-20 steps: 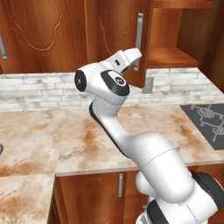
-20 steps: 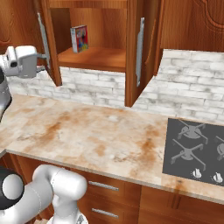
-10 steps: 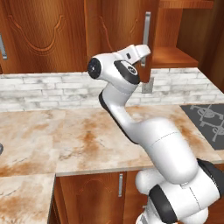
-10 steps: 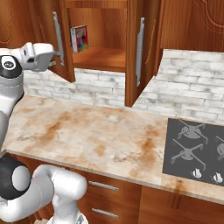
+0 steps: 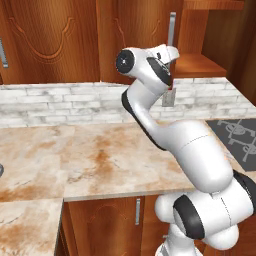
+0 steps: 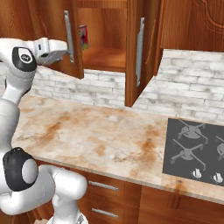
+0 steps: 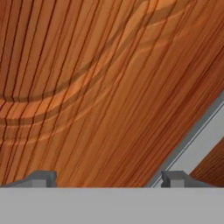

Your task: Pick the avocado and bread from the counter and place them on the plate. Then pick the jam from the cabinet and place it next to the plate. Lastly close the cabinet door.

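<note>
While the cabinet door (image 6: 72,41) stands open, the gripper (image 7: 109,177) hovers before its carved panel, fingers spread and holding nothing. The jam (image 6: 82,36) stands on the cabinet (image 6: 109,57) shelf behind that door.

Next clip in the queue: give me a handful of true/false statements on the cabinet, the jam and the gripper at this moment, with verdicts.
1. Both cabinet doors stand open. True: left cabinet door, right door.
2. The jam sits on the counter. False: it stands on the cabinet shelf.
3. The gripper holds the jam. False: its fingers are apart, facing the door's wood.
4. The counter meets a dark cooktop. True.
</note>
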